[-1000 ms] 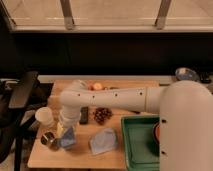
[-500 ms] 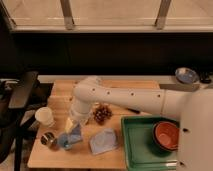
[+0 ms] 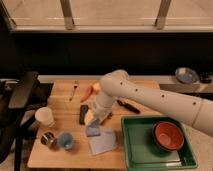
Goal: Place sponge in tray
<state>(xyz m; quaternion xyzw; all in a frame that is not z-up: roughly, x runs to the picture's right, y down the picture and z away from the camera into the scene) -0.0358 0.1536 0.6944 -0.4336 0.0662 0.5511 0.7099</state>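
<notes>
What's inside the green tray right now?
A red-brown bowl sits in the tray, hiding the floor beneath it; the rest looks bare. The gripper, shut on the sponge, is beside the tray, over the table.

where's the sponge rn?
Camera view, centre-left of the table: the sponge sits in the shut gripper, just above the cloth, left of the tray and not yet in it.

Small light-blue sponge (image 3: pixel 93 130) hangs pinched in the tool (image 3: pixel 95 122), lower centre; green rimmed tray (image 3: pixel 134 149) lies lower right.
</notes>
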